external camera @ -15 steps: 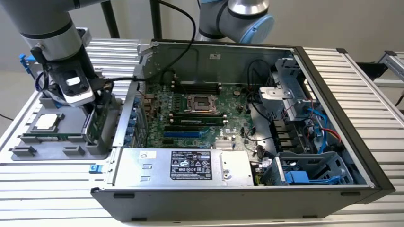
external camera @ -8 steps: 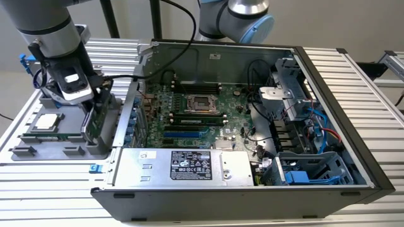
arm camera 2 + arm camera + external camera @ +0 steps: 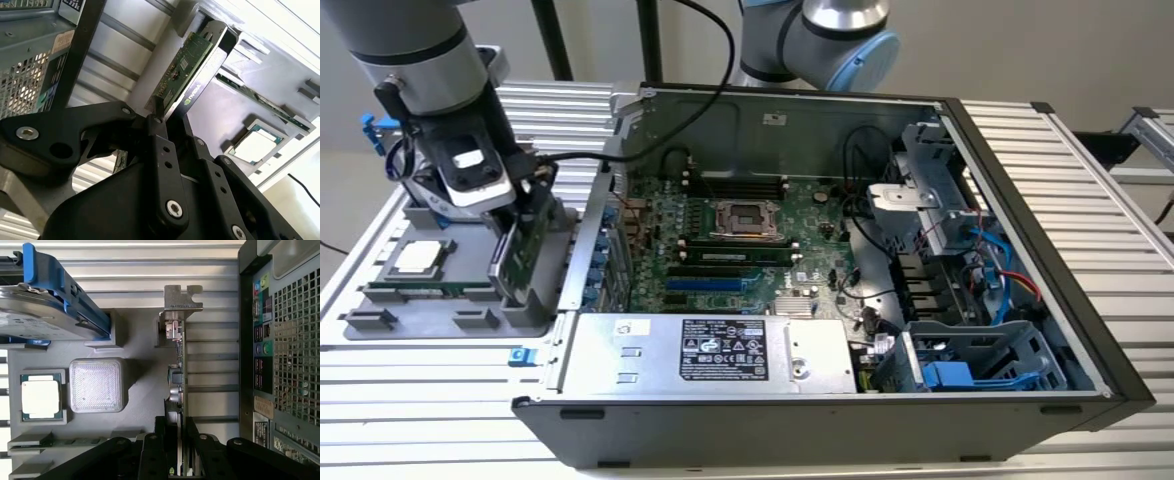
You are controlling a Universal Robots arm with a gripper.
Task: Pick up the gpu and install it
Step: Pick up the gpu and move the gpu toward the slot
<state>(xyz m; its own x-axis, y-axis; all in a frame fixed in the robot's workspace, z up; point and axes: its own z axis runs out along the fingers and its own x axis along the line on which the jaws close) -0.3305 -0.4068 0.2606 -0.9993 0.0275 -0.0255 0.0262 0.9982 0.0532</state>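
Green-boarded, the flat rectangular gpu [image 3: 508, 262] stands on edge in a grey plastic tray [image 3: 440, 325] beside the open black computer case [image 3: 1067, 390] in the exterior view. The second wrist view shows black jaws closed on its edge. The first wrist view agrees, so the grasp looks made, with lifting and installing not yet done.

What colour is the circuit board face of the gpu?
Green. It shows best in the second wrist view, on the gpu.

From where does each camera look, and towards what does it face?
Exterior view: off the arm, looking down on the computer case and tray; the gripper shows.
First wrist view: on the wrist, looking along the gripper at the gpu edge-on.
Second wrist view: likewise, at its green face.
Both wrist views share the processor.
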